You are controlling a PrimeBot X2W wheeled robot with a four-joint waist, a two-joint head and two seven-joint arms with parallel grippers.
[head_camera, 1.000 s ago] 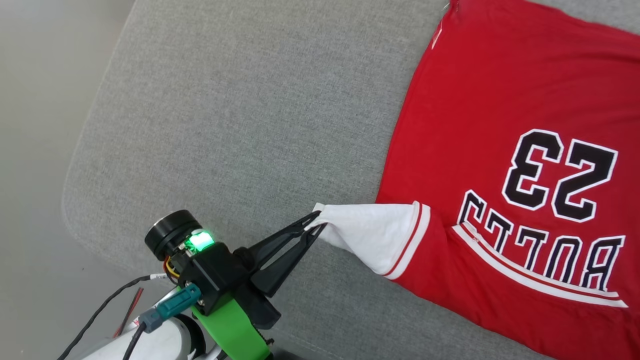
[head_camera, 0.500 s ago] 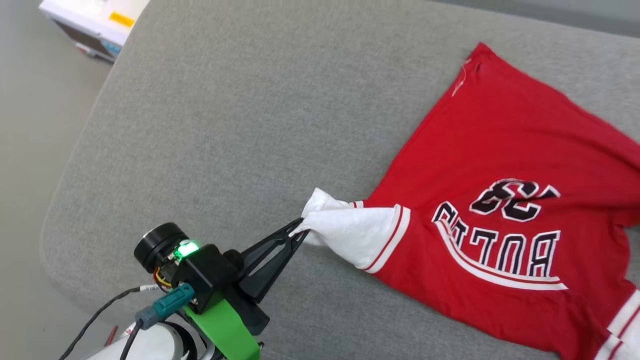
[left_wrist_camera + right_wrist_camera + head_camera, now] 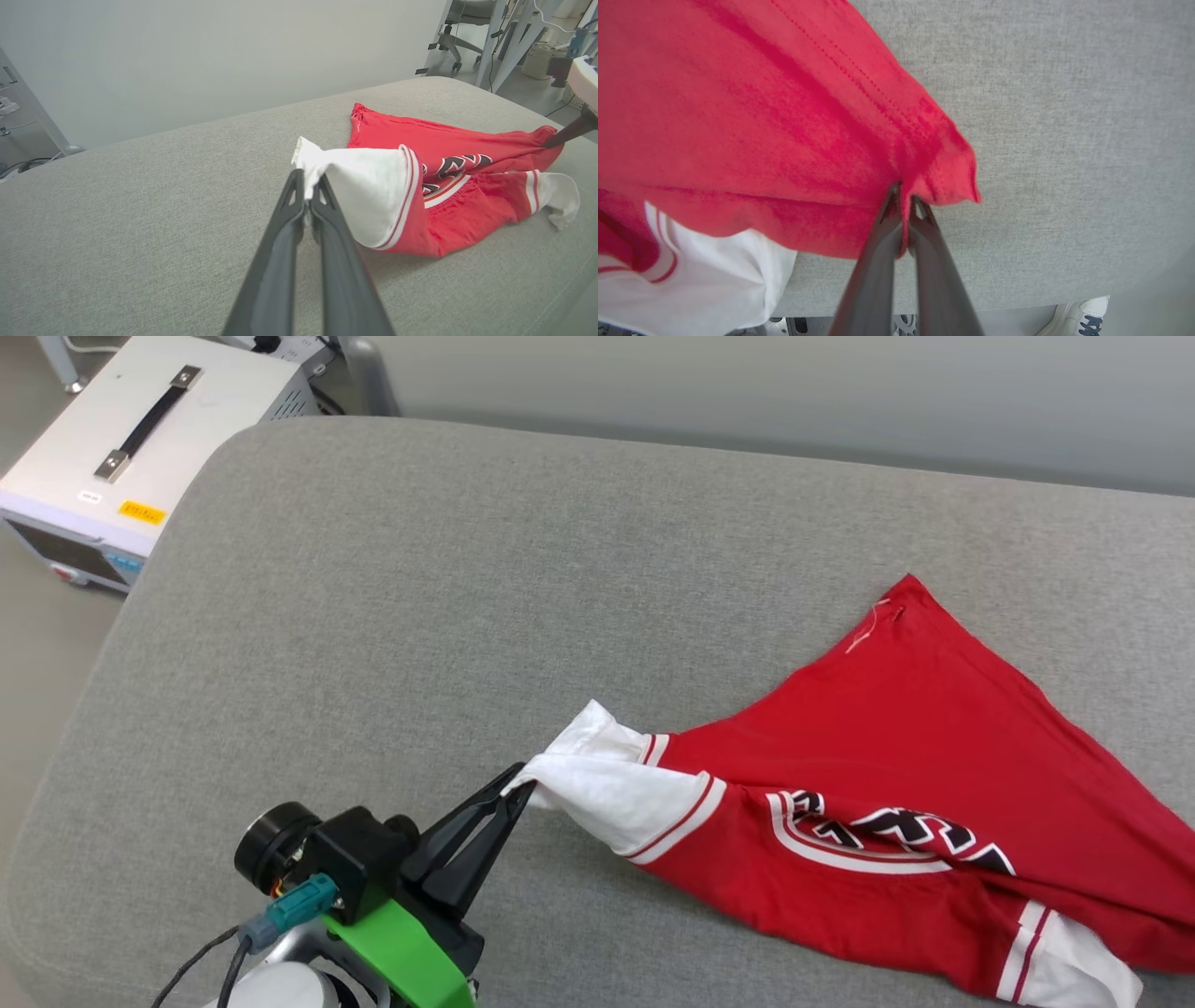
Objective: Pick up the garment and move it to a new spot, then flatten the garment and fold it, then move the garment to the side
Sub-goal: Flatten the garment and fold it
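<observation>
We see the garment [image 3: 896, 747], a red jersey T-shirt with white short sleeves trimmed in red-and-white stripes, lying bunched and creased on the right half of the grey cushion [image 3: 467, 569]. Its black, white-outlined lettering faces up but is buckled into folds we cannot read. One white sleeve is drawn toward the cushion's middle, its tip pinched in the closed jaws of the left gripper [image 3: 521, 788]. A red stitched corner is pinched by the right gripper [image 3: 903, 193] near the cushion's edge. The other sleeve lies slack.

Left hand [image 3: 520, 790], right hand [image 3: 906, 195] (both clenched).
</observation>
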